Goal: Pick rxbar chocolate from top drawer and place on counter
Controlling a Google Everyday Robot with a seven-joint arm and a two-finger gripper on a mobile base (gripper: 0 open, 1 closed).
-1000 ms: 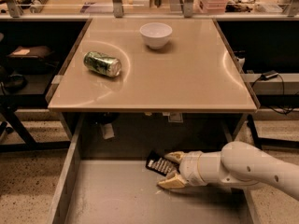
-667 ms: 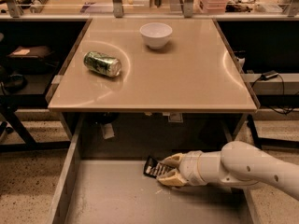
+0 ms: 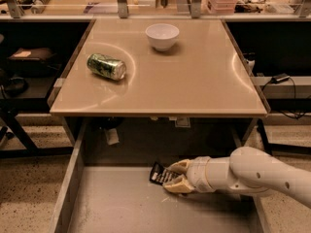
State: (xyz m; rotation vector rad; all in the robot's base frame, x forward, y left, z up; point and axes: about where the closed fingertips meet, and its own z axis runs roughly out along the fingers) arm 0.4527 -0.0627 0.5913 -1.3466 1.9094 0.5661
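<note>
The rxbar chocolate (image 3: 158, 173), a small black wrapper with white lettering, lies at the back of the open top drawer (image 3: 73, 188), near its middle. My gripper (image 3: 170, 177) reaches in from the right, low in the drawer. Its tan fingers (image 3: 179, 166) are closed over the bar's right end, one above and one below, and the bar's left end sticks out. The beige counter (image 3: 194, 81) lies above and behind the drawer.
A green soda can (image 3: 106, 66) lies on its side at the counter's left. A white bowl (image 3: 162, 35) stands at the counter's back middle. The drawer's side walls run along the left and right. Shelves and cables flank the counter.
My gripper has stayed in place over the bar and its fingers have drawn together on it. The bar has shifted slightly to the left.
</note>
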